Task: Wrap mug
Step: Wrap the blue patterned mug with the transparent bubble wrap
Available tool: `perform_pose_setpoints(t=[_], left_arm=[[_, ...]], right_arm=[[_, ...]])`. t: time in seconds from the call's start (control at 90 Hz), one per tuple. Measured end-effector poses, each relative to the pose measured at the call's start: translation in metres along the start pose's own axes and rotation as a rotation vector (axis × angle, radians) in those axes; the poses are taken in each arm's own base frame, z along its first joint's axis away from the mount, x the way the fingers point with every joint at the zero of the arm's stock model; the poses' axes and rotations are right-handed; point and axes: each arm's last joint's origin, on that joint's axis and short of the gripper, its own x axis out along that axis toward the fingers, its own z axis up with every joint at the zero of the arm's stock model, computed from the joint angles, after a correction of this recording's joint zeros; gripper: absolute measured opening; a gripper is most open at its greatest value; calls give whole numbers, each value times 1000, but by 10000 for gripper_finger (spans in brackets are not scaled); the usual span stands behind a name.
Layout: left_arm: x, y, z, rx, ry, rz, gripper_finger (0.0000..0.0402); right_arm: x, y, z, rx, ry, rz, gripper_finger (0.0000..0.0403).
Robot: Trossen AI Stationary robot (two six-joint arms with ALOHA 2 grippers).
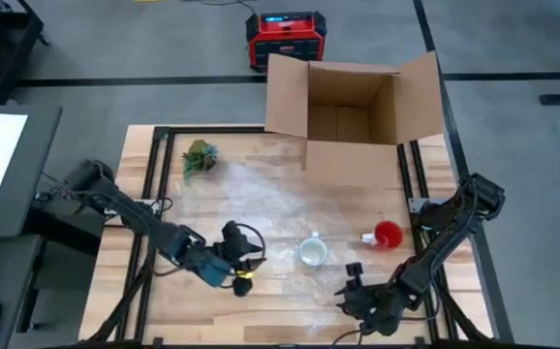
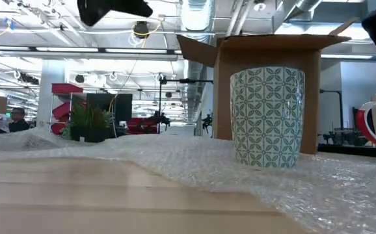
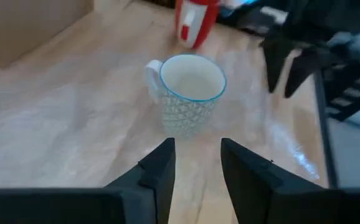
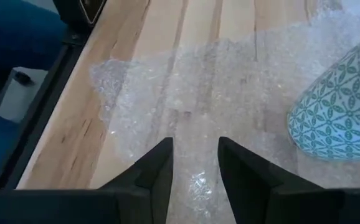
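A white mug with a teal pattern [image 1: 312, 252] stands upright, its base on a clear bubble wrap sheet [image 1: 261, 199] spread over the wooden table. My left gripper [image 1: 251, 260] is open, to the mug's left, and points at the mug [image 3: 189, 93] with a stretch of wrap between them. My right gripper [image 1: 351, 283] is open near the table's near edge, to the right of the mug. Its fingers are over the wrap's near part [image 4: 198, 81], and the mug [image 4: 342, 112] is off to one side of them.
A red and white mug [image 1: 387, 235] stands to the right of the patterned mug. An open cardboard box [image 1: 353, 107] sits at the far edge and a small potted plant [image 1: 200, 158] at the far left. Bare wood lies along the near edge [image 2: 77, 195].
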Motion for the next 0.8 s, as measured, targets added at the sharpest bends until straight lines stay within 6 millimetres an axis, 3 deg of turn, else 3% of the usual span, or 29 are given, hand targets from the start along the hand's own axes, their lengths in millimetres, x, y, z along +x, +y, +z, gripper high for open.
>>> perform_pose_setpoints(t=[0.8], left_arm=[[3,5,-5,11,-26,-1,109]], right_arm=[[6,-10,5,39,-2,-31,118]])
